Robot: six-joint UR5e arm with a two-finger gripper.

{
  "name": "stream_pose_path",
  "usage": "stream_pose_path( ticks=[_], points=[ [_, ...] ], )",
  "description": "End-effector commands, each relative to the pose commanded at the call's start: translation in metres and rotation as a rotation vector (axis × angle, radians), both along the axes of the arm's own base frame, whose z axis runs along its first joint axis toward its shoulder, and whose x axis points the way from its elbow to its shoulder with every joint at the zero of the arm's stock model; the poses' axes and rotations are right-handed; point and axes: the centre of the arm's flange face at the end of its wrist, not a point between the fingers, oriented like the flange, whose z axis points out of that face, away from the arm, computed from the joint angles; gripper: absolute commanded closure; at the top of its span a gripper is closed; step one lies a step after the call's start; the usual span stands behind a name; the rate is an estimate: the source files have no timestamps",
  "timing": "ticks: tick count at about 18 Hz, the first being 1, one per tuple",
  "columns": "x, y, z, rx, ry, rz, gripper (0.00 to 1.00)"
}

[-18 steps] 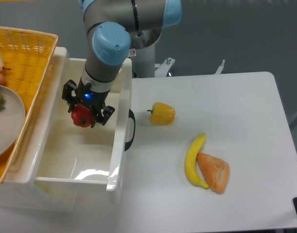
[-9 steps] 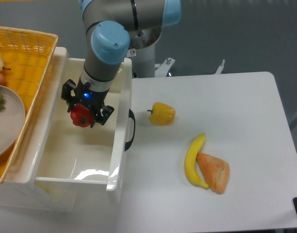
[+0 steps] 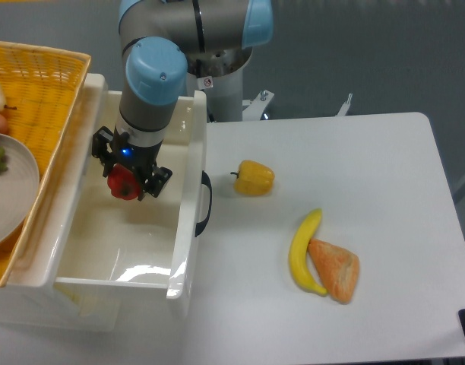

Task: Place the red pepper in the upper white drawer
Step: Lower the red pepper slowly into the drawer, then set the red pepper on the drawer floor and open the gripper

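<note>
The red pepper (image 3: 123, 182) hangs over the inside of the upper white drawer (image 3: 188, 228), near its back half. My gripper (image 3: 124, 181) is shut on the red pepper, its black fingers on either side of it. The drawer is pulled out, its black curved handle (image 3: 204, 204) facing the table. Whether the pepper touches the drawer floor I cannot tell.
A yellow bell pepper (image 3: 254, 178) lies on the white table right of the drawer. A banana (image 3: 302, 252) and a piece of bread (image 3: 335, 269) lie further front. A yellow wicker basket (image 3: 36, 91) with a plate (image 3: 12, 190) sits left of the drawer.
The arm has shifted slightly left over the drawer, carrying the red pepper with it. Nothing else moved.
</note>
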Motion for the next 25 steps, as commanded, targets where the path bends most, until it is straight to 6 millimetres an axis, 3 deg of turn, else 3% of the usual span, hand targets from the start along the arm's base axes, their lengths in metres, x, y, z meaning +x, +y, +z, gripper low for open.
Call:
stream_pose_path(
  ticks=[5, 14, 18, 25],
  points=[
    [0.0004, 0.0009, 0.0000, 0.001, 0.001, -0.002, 0.43],
    [0.0007, 0.0002, 0.0017, 0.003, 0.004, -0.003, 0.27],
    [0.0009, -0.0001, 0.0025, 0.004, 0.005, -0.002, 0.27],
    [0.0007, 0.0000, 0.0026, 0.004, 0.007, 0.000, 0.11]
  ],
)
